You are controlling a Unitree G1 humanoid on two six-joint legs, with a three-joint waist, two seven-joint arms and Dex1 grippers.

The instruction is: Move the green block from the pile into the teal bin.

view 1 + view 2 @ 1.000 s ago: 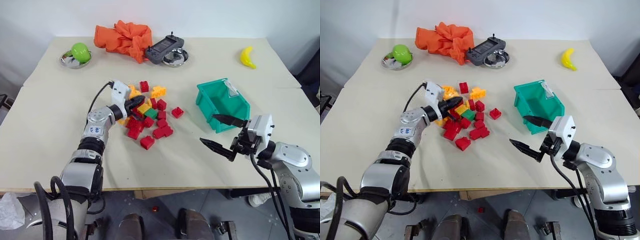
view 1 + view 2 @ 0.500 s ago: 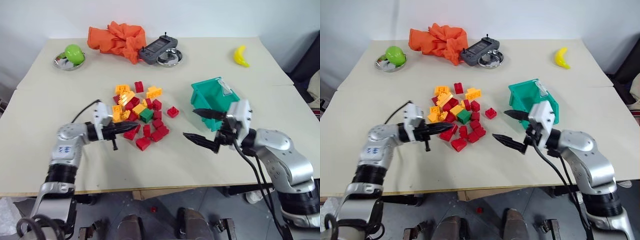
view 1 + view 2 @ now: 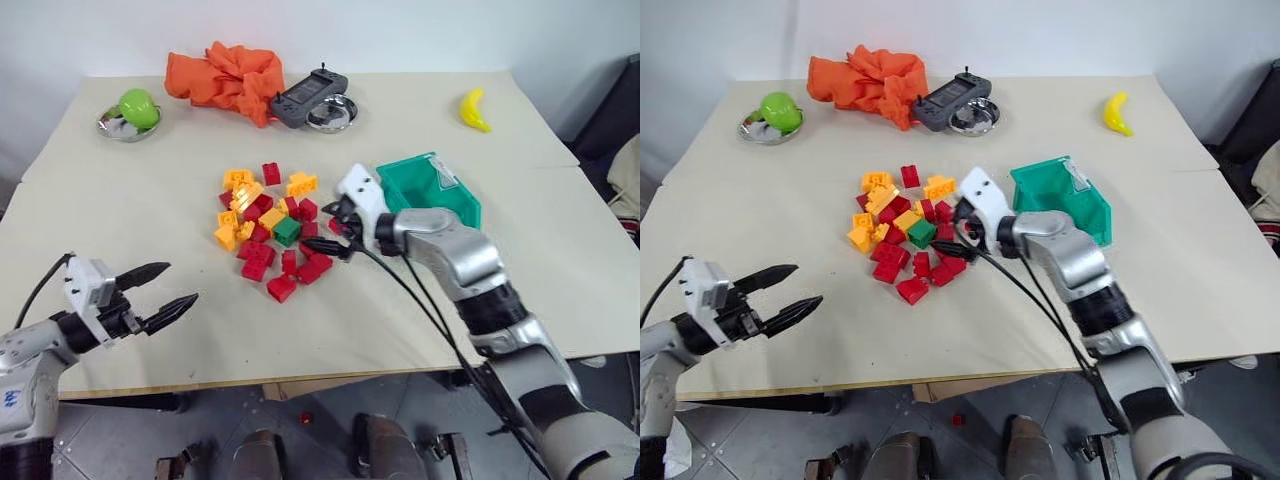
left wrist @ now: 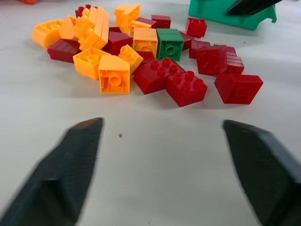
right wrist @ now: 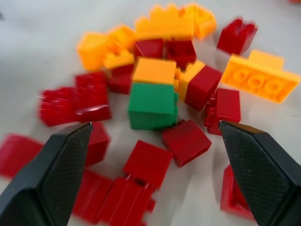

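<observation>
Gripper jaws spread wide, my right gripper (image 3: 330,222) hovers at the pile (image 3: 270,225) of glossy studded red and yellow bricks, where the square green block (image 3: 288,231) sits mid-heap. Left gripper (image 3: 160,290), also wide, hangs over bare matte worktop (image 3: 120,220). Beside the pile stands the angular teal bin (image 3: 445,195).

pile (image 3: 272,225) left of teal bin (image 3: 445,195) (apart)

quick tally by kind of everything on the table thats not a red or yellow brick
green block: 1
teal bin: 1
banana: 1
orange cloth: 1
handheld controller: 1
metal dishes: 2
lime-green round fruit: 1
total: 8
</observation>
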